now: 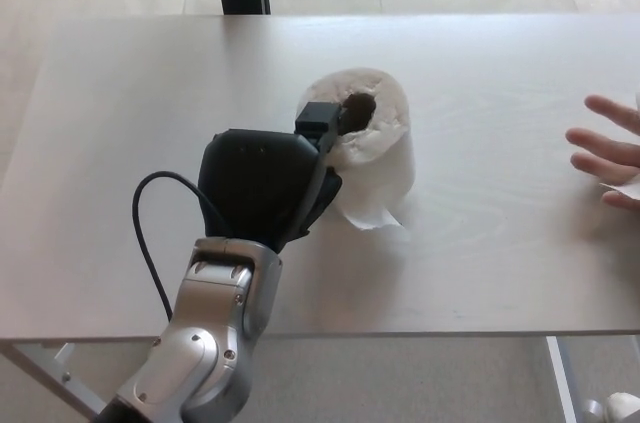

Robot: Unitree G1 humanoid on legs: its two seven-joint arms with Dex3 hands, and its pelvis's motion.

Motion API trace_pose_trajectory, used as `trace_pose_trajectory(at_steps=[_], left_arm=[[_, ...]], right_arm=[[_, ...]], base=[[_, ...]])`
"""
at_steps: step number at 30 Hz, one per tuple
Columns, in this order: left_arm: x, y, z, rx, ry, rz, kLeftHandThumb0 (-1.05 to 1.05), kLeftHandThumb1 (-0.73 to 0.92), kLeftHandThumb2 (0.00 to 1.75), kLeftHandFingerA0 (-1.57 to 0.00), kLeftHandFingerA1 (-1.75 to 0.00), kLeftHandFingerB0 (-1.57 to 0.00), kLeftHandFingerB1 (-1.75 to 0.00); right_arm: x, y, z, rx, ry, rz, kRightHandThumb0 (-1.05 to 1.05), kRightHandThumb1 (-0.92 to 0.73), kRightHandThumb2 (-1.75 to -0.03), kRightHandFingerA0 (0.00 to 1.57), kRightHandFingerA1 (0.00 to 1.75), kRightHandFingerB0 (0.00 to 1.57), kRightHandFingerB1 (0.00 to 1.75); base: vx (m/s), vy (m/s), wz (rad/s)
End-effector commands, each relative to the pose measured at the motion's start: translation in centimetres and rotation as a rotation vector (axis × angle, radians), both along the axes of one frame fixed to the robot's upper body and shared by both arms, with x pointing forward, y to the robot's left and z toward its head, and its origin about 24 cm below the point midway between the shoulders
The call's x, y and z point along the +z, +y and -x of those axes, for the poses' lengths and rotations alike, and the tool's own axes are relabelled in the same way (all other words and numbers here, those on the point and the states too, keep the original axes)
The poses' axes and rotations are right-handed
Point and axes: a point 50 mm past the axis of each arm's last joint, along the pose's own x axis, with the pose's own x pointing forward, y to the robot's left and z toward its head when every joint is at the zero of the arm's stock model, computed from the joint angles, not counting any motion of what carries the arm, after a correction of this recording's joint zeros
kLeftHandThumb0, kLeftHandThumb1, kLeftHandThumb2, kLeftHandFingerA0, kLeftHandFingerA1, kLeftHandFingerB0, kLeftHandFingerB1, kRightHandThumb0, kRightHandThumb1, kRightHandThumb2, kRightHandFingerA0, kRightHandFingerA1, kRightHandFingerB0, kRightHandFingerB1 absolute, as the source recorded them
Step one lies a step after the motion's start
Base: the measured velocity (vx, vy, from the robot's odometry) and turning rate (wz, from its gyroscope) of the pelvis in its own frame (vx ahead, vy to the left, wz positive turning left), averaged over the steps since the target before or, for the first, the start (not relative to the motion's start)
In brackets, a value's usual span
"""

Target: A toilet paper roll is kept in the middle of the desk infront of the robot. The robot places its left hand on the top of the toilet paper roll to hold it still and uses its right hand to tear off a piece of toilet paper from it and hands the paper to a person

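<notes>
**One hand on the roll, torn sheet at the desk's right edge**

One robot hand shows: the left hand (268,186), at the near-left side of the toilet paper roll (365,143). One finger (318,125) rests on the roll's top rim beside the core hole; whether the hand is clenched or released cannot be told. The roll stands upright, core axis vertical, near the middle of the desk (120,93), with a loose tail (372,211) hanging toward the near edge. The right hand is not in view. A person's hand (612,148) lies at the right edge, well apart from the roll, touching a piece of paper (628,186). Bare desk surface lies between.
</notes>
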Motion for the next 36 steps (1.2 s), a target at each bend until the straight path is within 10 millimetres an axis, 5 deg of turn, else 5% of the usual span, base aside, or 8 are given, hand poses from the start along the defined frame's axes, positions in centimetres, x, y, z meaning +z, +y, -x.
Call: trace_pose_trajectory(at_steps=[1, 10, 11, 24, 25, 27, 29, 36], left_arm=[[-5.0, 2.2, 1.5, 0.033, 0.281, -0.084, -0.40, 0.68, 0.73, -0.99, -1.47, -0.58, -0.56], [-4.9, 2.4, 1.5, 0.032, 0.286, -0.108, -0.40, 0.72, 0.71, -0.95, -1.40, -0.56, -0.56], [-4.9, 2.4, 1.5, 0.032, 0.287, -0.111, -0.41, 0.73, 0.69, -0.97, -1.37, -0.56, -0.56], [-1.4, 2.3, -0.2, 0.001, 0.236, -0.085, -0.41, 0.68, 0.74, -0.81, -1.35, -0.54, -0.55], [0.6, 2.2, -1.3, 0.001, 0.226, -0.087, -0.42, 0.75, 0.67, -0.67, -0.89, -0.52, -0.49], [1.3, 2.1, -1.5, -0.012, 0.201, -0.088, -0.44, 0.74, 0.63, -0.65, -0.77, -0.53, -0.48], [3.0, 2.0, -2.0, -0.023, 0.131, -0.079, -0.44, 0.67, 0.71, -0.91, -1.25, -0.56, -0.55], [4.0, 2.5, -1.5, -0.040, 0.122, -0.024, -0.39, 0.58, 0.78, -0.77, -1.01, -0.58, -0.53]], right_arm=[[1.6, -1.1, 0.3, -0.020, 0.133, 0.261, -1.05, -0.60, -0.61, 0.00, 0.00, 0.00, 0.00], [4.4, -1.4, 0.1, -0.039, 0.189, 0.308, -1.05, -0.55, -0.58, 0.00, 0.00, 0.00, 0.00], [4.9, -1.5, 0.0, -0.045, 0.194, 0.306, -0.92, -0.50, -0.95, 0.00, 0.23, 0.00, 0.00], [12.0, -2.5, 0.9, -0.107, 0.230, 0.264, -0.79, -0.49, -0.89, 0.00, 0.12, 0.00, 0.00], [13.8, -2.2, 1.2, -0.102, 0.270, 0.287, -1.02, -0.51, -0.59, 0.00, 0.00, 0.00, 0.12], [14.6, -2.0, 1.4, -0.120, 0.296, 0.264, -1.05, -0.45, -0.71, 0.00, 0.00, 0.00, 0.09], [16.5, -1.7, 1.5, -0.138, 0.343, 0.215, -1.05, -0.40, -0.71, 0.00, 0.00, 0.00, 0.13], [19.6, -2.8, 2.1, -0.243, 0.424, 0.224, -0.78, -0.45, -0.91, 0.00, 0.08, 0.00, 0.00]], base=[[0.00, 0.000, 0.00], [0.00, 0.000, 0.00], [0.00, 0.000, 0.00], [0.00, 0.000, 0.00], [0.00, 0.000, 0.00], [0.00, 0.000, 0.00], [0.00, 0.000, 0.00], [0.00, 0.000, 0.00]])
